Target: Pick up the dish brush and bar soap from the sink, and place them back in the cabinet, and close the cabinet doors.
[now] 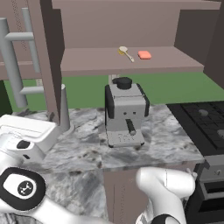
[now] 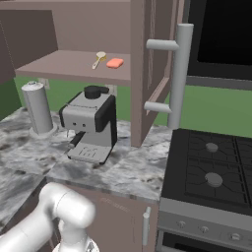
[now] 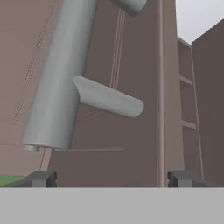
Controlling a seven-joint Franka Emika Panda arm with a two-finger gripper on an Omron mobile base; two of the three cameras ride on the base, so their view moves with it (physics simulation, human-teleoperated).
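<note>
The pale dish brush (image 1: 126, 53) (image 2: 99, 59) lies on the shelf of the open cabinet (image 1: 96, 64) (image 2: 64, 66). The salmon bar soap (image 1: 144, 54) (image 2: 114, 63) rests just right of it. Both cabinet doors stand open: the left door (image 1: 46, 52) with its silver bar handle (image 1: 12, 61), and the right door (image 2: 142, 74) with its handle (image 2: 178, 74). My gripper (image 3: 111, 179) is open and holds nothing. It faces the left door's handle (image 3: 61, 78) from close below, without touching it. The sink is out of view.
A grey coffee machine (image 1: 124, 113) (image 2: 91, 123) stands on the marble counter (image 1: 166, 140) under the cabinet. A grey cylinder (image 2: 37, 108) (image 1: 64, 109) stands to its left. A black stove (image 2: 211, 167) (image 1: 205, 122) lies to the right.
</note>
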